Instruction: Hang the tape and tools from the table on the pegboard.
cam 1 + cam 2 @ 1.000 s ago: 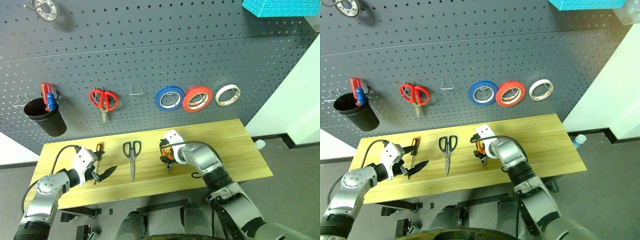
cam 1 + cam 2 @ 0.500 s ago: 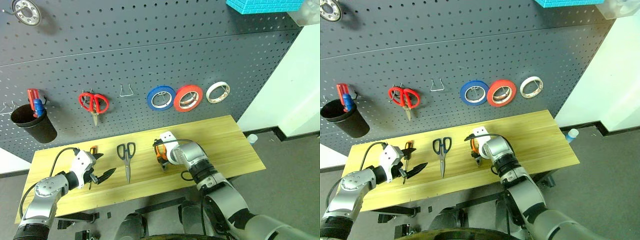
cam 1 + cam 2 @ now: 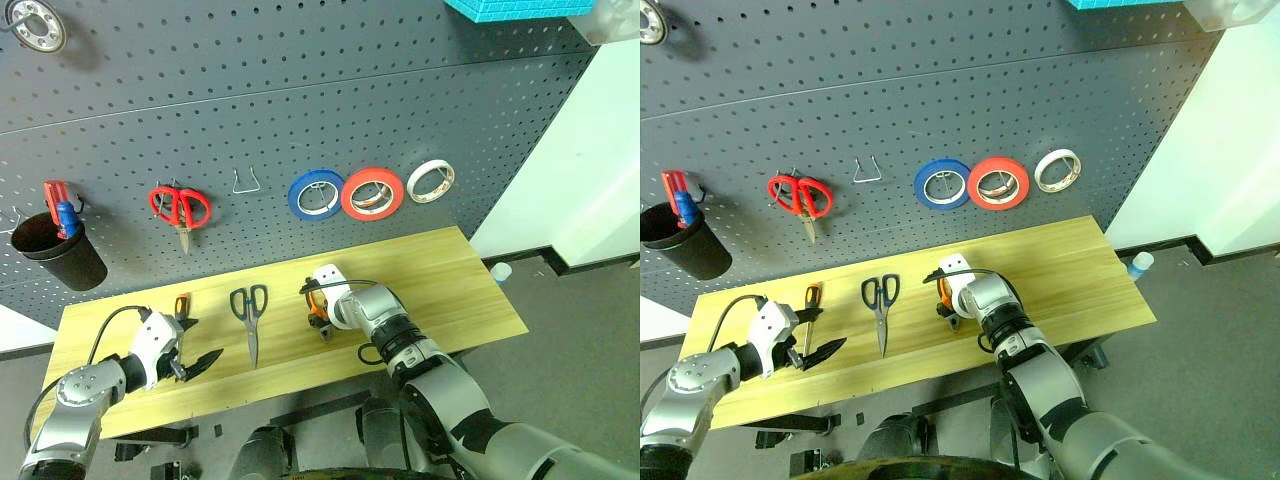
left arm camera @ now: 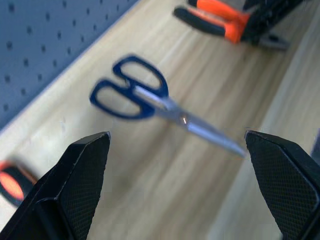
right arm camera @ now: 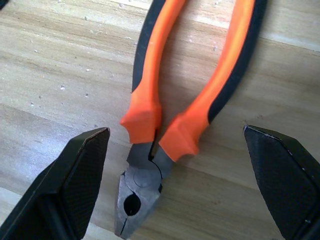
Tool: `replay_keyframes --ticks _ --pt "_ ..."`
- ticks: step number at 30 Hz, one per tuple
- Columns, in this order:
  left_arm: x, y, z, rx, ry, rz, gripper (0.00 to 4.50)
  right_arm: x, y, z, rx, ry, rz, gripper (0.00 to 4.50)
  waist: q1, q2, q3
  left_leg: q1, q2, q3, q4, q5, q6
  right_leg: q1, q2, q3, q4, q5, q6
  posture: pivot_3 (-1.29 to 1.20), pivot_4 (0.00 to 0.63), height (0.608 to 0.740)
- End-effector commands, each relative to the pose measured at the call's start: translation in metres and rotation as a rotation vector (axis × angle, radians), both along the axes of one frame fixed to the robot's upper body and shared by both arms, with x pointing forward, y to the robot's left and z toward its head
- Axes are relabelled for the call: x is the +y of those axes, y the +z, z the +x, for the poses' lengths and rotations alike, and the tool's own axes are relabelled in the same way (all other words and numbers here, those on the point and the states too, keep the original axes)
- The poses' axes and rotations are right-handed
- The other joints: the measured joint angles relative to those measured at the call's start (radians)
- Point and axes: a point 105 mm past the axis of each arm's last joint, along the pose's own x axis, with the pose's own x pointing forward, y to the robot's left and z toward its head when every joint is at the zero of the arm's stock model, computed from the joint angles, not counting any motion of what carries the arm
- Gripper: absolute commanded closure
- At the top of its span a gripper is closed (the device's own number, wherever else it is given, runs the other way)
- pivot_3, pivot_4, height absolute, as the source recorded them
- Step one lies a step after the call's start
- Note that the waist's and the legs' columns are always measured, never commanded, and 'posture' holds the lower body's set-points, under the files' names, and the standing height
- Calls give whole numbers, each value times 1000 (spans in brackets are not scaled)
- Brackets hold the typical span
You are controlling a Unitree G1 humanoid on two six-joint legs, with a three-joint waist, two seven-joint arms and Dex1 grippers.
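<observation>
Orange-and-black pliers (image 5: 165, 120) lie flat on the table (image 3: 470, 290) near the middle of its length, directly under the right hand (image 5: 175, 195), and that is the relation the coming grasp turns on. In the right wrist view the pliers sit between the two wide-open fingers (image 5: 75, 180), handles running away from the hand and the grey nose nearest it, so their long axis runs across the table from the back edge toward the front edge, nose frontward. The fingers bracket the joint where handles meet nose without touching it. The right arm reaches in from the front edge with the hand pitched steeply down over the tool (a closing squeeze across the neck looks like the natural next move, as I judge it).

The left hand (image 3: 190, 355) hangs over the table's left end near the front edge, also spread open and empty, pointing toward the dark-handled scissors (image 3: 248, 312), which lie between the two hands with loops toward the pegboard (image 3: 300, 90) and blades toward the front edge. The slim screwdriver (image 3: 810, 305) lies just behind the left hand. Three tape rolls (image 3: 372, 193) already hang on the pegboard.
</observation>
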Motion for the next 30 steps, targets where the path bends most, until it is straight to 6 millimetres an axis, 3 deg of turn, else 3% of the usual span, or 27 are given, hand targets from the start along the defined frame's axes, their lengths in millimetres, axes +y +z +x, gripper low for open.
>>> replay_keyframes --ticks 1,10,22,25,30 --pt "7 13 -4 -33 2 16 0 29 14 -3 -31 55 62 40 1 0 9 0 0 0 0 0 0 0 0 0 0 0 0 -103 176 738" --pt "12 16 -18 -14 16 4 0 35 17 -1 -37 21 93 40 3 -1 36 -2 0 -1 -1 0 0 -2 0 0 1 -2 -1 -105 202 738" --pt "7 15 -14 -14 21 -8 0 42 13 -3 14 -13 65 40 3 -1 38 -1 0 -1 -1 0 0 -2 0 0 1 -2 -1 -95 189 738" --pt "8 15 -13 -17 26 -8 0 40 9 -5 17 -2 43 662 3 -1 38 -1 0 -1 -1 0 0 -2 0 0 1 -2 0 -93 187 738" --pt "9 16 -14 -21 35 -8 0 40 6 -6 13 21 22 2284 0 -1 38 -1 0 -1 -1 0 0 -2 0 0 1 -2 -1 -92 183 738"
